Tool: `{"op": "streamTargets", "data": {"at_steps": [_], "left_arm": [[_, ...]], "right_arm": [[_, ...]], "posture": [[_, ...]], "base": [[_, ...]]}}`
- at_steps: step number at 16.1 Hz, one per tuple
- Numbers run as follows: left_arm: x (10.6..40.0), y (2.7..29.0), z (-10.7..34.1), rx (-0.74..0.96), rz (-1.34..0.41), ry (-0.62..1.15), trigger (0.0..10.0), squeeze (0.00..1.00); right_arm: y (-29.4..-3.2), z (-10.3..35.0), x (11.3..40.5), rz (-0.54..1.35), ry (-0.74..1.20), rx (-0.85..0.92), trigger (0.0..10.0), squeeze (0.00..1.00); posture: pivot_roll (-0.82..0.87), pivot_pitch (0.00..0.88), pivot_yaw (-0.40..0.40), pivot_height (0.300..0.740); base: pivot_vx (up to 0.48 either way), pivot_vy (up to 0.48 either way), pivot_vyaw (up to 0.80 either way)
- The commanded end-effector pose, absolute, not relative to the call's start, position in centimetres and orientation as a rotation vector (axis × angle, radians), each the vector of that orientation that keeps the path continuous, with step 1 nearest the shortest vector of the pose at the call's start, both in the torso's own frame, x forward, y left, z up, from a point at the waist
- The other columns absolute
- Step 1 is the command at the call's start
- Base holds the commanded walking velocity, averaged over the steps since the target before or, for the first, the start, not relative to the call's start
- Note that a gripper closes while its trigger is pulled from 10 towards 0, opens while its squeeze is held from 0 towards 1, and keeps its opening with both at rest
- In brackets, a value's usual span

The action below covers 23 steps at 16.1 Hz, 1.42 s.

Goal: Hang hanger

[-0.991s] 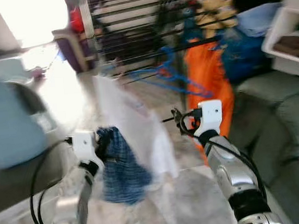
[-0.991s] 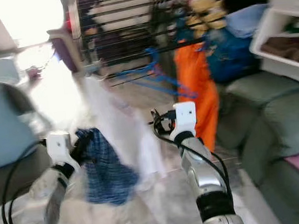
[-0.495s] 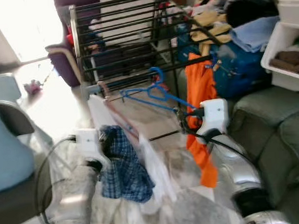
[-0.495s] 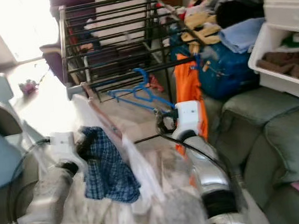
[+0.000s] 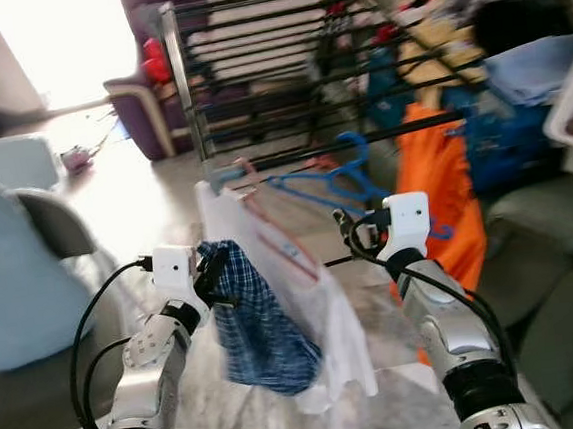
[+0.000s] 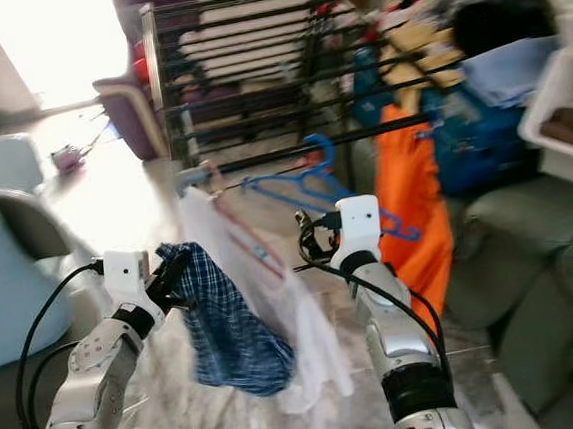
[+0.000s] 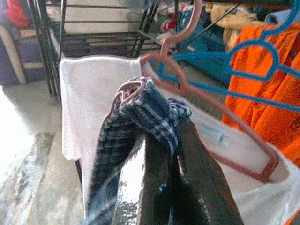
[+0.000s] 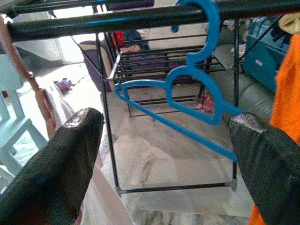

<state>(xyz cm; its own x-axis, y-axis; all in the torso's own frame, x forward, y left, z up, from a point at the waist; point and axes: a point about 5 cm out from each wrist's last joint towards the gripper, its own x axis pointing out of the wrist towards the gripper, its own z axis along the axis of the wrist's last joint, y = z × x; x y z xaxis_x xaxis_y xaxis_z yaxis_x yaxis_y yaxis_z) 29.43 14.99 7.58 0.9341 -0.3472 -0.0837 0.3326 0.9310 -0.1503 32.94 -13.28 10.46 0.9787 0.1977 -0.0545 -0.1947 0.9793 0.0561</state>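
Left wrist view: left gripper [image 7: 159, 154] clamped on checked cloth [image 7: 140, 112].
Right gripper [image 8: 164, 140]: wide open, empty.
Pink hanger [image 7: 206, 108]: stiff, light; grasp near hook.

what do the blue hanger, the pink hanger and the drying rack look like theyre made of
Blue hanger: probably moulded plastic, glossy, one even colour. Pink hanger: likely plastic too, smooth and thin with a duller sheen. Drying rack: looks like black-coated metal, thin straight bars, with a thicker rail that the blue hanger hooks over.
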Motion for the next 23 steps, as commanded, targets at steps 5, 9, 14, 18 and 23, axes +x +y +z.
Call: {"op": "streamTargets", "data": {"at_steps": [5,9,14,18,23], "left_arm": [[29.4,14.2,7.7,-0.119,-0.391,0.112,10.0,0.00],[29.3,14.0,7.9,-0.130,-0.410,0.099,10.0,0.00],[29.2,13.9,8.0,-0.142,-0.428,0.088,10.0,0.00],[29.2,13.9,8.0,-0.145,-0.429,0.087,10.0,0.00],[29.2,13.8,8.0,-0.142,-0.425,0.091,10.0,0.00]], "right_arm": [[-15.6,10.3,33.2,0.078,0.079,-0.104,10.0,0.00],[-17.9,10.2,33.6,0.005,0.102,-0.121,10.0,0.00],[-17.4,10.0,33.5,0.014,0.112,-0.142,10.0,0.00],[-17.4,9.9,33.5,0.017,0.114,-0.136,10.0,0.00],[-17.5,9.9,33.5,0.022,0.116,-0.139,10.0,0.00]], "posture": [[-0.10,0.000,0.030,0.740],[-0.11,0.000,0.036,0.740],[-0.10,0.000,0.037,0.740],[-0.11,0.000,0.036,0.740],[-0.11,0.000,0.034,0.740]], "base": [[0.000,0.000,0.00],[0.000,0.000,0.00],[0.341,0.000,0.00],[0.442,0.000,0.00],[0.355,0.000,0.00]]}}
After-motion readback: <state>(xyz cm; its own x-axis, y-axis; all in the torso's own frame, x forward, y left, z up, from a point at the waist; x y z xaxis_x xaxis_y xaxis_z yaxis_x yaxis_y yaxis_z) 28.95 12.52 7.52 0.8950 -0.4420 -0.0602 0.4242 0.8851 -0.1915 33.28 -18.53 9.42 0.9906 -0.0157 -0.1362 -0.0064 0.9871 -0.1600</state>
